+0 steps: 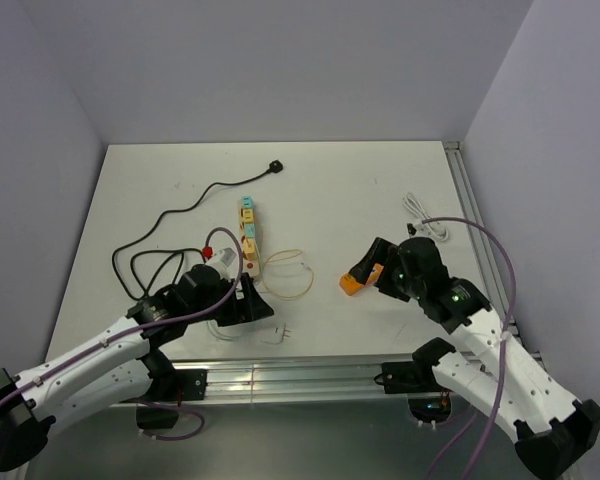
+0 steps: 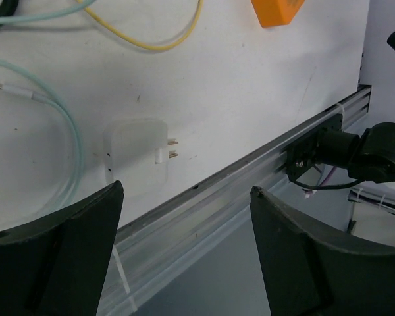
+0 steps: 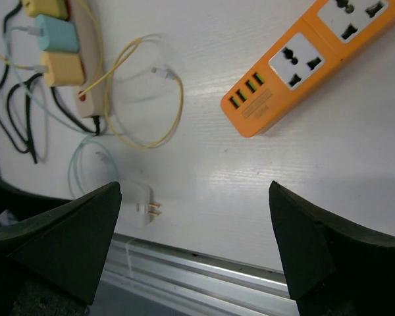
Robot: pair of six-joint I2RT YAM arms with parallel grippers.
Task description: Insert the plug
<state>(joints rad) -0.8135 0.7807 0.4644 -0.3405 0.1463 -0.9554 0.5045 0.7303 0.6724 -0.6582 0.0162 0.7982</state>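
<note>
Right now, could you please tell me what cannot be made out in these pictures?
Orange power strip: in the top view only its end shows, the right arm covers the rest; in the right wrist view the top-right corner cuts it off.
Beige power strip: cut off by the top edge in the right wrist view.
</note>
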